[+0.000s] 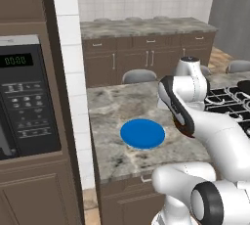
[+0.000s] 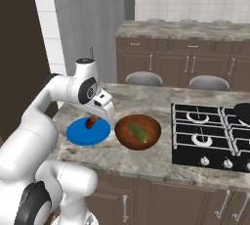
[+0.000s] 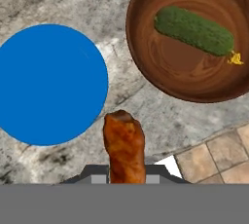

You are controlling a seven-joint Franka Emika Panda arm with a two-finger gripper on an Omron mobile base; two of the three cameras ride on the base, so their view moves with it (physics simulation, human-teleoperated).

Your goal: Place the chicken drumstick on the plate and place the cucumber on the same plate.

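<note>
My gripper (image 2: 93,119) is shut on the chicken drumstick (image 2: 91,122), a reddish-brown club of meat that hangs well above the counter, beside the blue plate (image 2: 83,135). In the hand view the drumstick (image 3: 124,142) sticks out between the fingers, over bare counter beside the plate (image 3: 48,84). The green cucumber (image 2: 137,132) lies in the brown wooden bowl (image 2: 151,141), right of the plate. The hand view shows the cucumber (image 3: 194,30) slanting across the bowl (image 3: 175,74). The plate (image 1: 142,133) lies bare in the left base view.
A black stovetop (image 2: 210,136) lies right of the bowl, with a dark pan (image 2: 242,111) at its far edge. Three grey stools (image 2: 144,78) stand behind the counter. A microwave (image 1: 24,97) is built into the cabinet wall on the left.
</note>
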